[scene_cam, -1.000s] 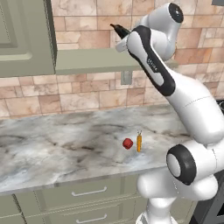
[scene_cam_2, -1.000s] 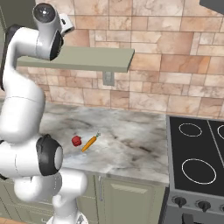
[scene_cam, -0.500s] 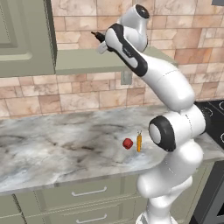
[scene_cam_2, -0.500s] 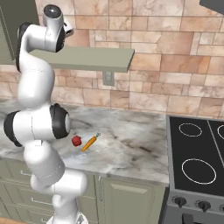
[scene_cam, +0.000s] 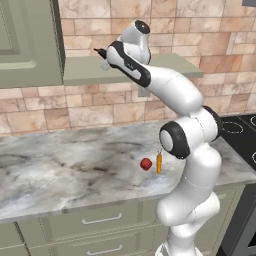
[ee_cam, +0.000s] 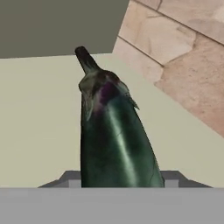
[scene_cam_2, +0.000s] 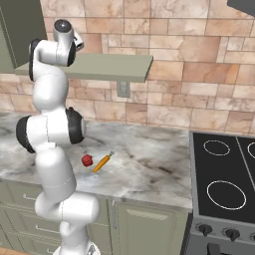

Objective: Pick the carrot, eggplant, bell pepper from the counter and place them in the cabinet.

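My claw (scene_cam: 100, 52) grips the eggplant (ee_cam: 114, 140) over the cabinet (scene_cam: 150, 70) shelf, with bell pepper (scene_cam: 145, 164) and carrot (scene_cam: 159, 162) far below it.

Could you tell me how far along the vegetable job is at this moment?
Nothing looks placed yet. In hand: the hand holds the eggplant up over the cabinet shelf, stem pointing ahead, so the first delivery is under way. Left: the carrot and the bell pepper lie side by side on the counter.
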